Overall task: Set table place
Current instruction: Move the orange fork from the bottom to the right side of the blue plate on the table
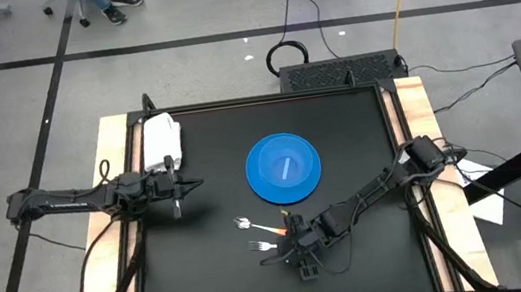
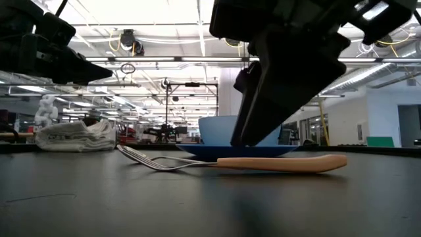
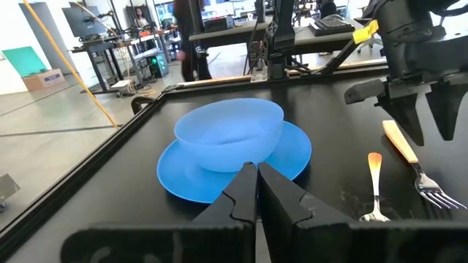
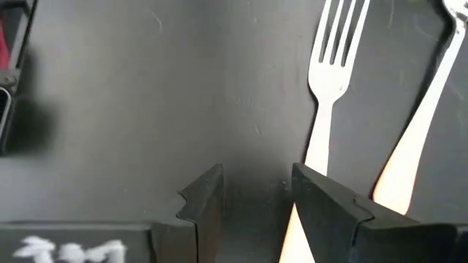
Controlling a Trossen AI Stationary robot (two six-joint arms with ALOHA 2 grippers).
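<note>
A blue bowl [image 3: 230, 135] stands on a blue plate [image 1: 284, 168] in the middle of the black table [image 1: 218, 283]. A fork with a pale handle [image 1: 272, 245] and a spoon [image 1: 251, 225] lie flat on the table near the plate's near side. My right gripper [image 4: 256, 197] is open, pointing down just above the fork [image 4: 330, 88]; the handle passes under one finger [image 4: 329, 212]. My left gripper [image 3: 256, 179] is shut and empty, held over the table's left part [image 1: 180, 187]. My right gripper has one finger [image 4: 329, 212] over the fork's handle [image 4: 316, 157], part of which shows in the gap between the fingers. The finger hides the place where they meet, so I cannot tell whether it touches the handle. The fork lies flat on the table.
A folded white napkin [image 1: 161, 139] lies at the table's far left corner, beyond my left gripper. The spoon [image 4: 420, 124] lies right beside the fork. Bare tabletop shows on the near left and the right side.
</note>
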